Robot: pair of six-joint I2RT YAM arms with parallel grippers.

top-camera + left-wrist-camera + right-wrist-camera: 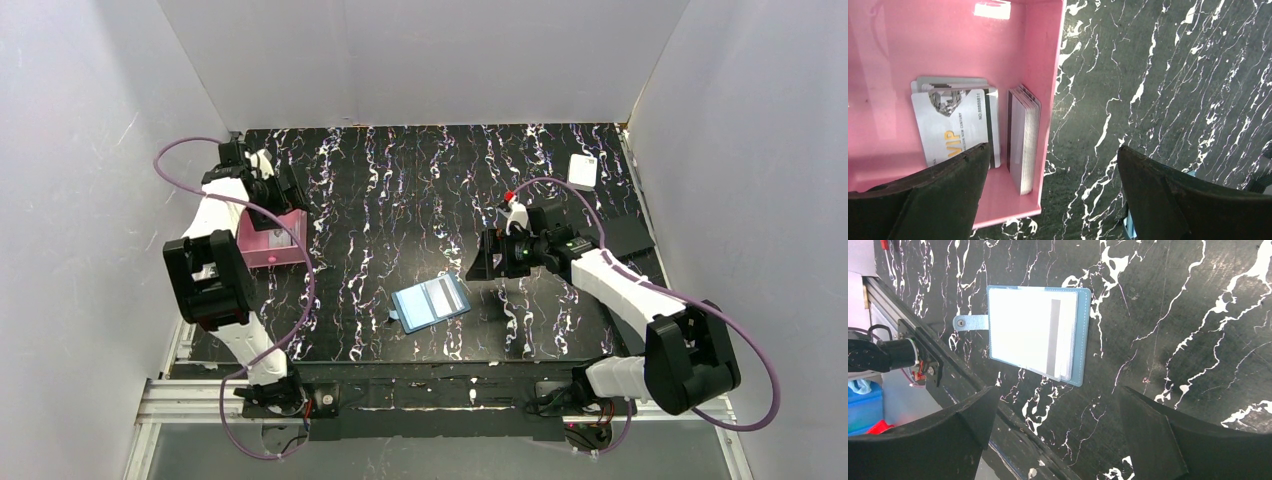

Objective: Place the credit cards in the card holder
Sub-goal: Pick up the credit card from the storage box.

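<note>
The card holder [430, 303] lies open on the black marbled table, a teal wallet with a snap tab. In the right wrist view the card holder [1038, 335] shows pale pockets and a card with a grey stripe tucked in. My right gripper [1055, 390] hangs open above the table just beside it, holding nothing. The credit cards [950, 125] lie stacked flat in a pink tray [1045, 60], a VIP card on top. A second pack of cards [1024, 137] stands on edge against the tray's wall. My left gripper [1053, 150] is open over that wall, empty.
The pink tray [262, 256] sits at the table's left edge under the left gripper [288, 205]. A white box [583, 170] and flat black rectangles [625, 235] lie at the far right. The right gripper [487, 262] is right of the wallet. White walls enclose the table.
</note>
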